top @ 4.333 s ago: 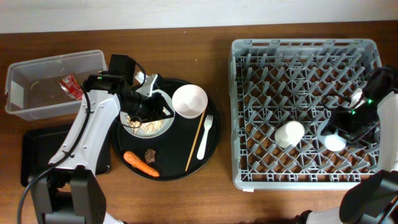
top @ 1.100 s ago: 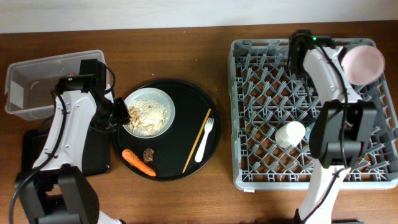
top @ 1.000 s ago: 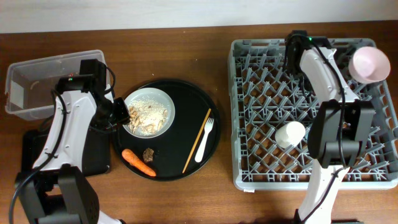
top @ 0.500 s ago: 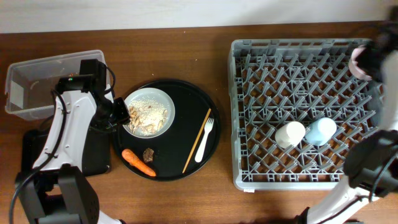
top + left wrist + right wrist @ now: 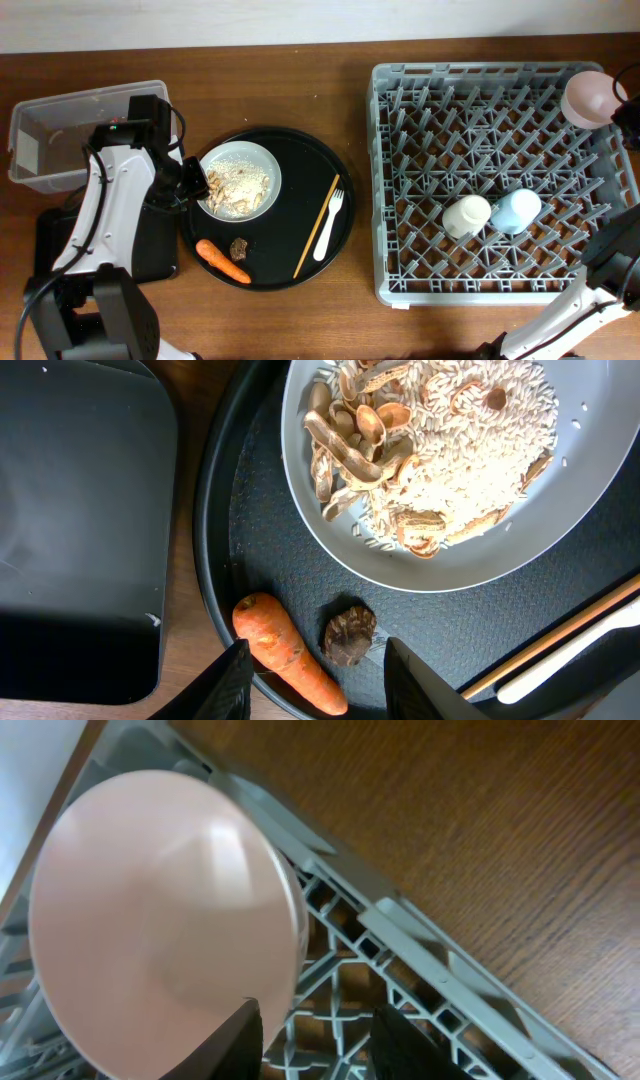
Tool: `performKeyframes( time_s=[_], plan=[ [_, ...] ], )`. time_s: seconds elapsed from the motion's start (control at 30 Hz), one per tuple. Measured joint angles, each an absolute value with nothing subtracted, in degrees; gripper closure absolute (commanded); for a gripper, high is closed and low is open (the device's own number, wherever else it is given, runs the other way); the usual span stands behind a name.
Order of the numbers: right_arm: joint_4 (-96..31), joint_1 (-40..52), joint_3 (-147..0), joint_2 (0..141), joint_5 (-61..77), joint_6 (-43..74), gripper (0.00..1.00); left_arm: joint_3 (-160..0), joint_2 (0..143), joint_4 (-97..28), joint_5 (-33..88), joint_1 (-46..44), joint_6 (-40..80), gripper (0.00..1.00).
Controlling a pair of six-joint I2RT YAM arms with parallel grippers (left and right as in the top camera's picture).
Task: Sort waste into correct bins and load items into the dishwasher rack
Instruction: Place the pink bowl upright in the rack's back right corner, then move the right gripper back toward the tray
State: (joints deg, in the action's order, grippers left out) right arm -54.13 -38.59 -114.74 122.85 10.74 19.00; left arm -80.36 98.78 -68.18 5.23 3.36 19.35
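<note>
Above the tapered carrot left fingers spread; right fingers spread beside the smooth pink bowl.

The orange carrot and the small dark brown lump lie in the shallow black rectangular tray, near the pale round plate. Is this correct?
No. The left wrist view shows the orange carrot and small dark brown lump on the large round black tray, near the pale round plate.

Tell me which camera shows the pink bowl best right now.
Right wrist: the pink bowl fills much of the frame, close up at the dishwasher rack corner rim. Overhead shows it small at the rack's corner. Left wrist doesn't show it.
</note>
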Motion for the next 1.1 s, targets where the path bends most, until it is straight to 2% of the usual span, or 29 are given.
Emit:
performKeyframes(
  time_s=[0.5,0.53,0.63,0.97,1.07,1.1],
  plan=[
    [-50.8,-36.3,-114.7,126.6,10.7,19.0,0.62,-80.4,98.8,-68.2,5.3,3.4,19.4,0.58],
    [-50.3,-35.9,-114.7,126.6,11.2,19.0,0.63,-80.4,98.8,-68.2,5.3,3.4,19.4,0.58],
    [-50.2,-35.5,-114.7,126.6,11.7,18.8,0.95,-80.4,98.8,-68.2,5.3,3.4,19.4,0.58],
    [-52.5,-35.7,-115.0,125.4,11.9,18.0,0.96,-80.4,98.8,-68.4,5.3,3.4,19.4,0.58],
    [-56.3,-34.9,-114.7,121.1,5.8,14.6,0.96,-80.4,98.8,-68.4,5.3,3.4,19.4,0.58],
    [-59.7,-33.1,-114.7,117.7,-3.6,14.9,0.96,-80.4,98.8,-68.4,5.3,3.4,19.4,0.58]
  ],
)
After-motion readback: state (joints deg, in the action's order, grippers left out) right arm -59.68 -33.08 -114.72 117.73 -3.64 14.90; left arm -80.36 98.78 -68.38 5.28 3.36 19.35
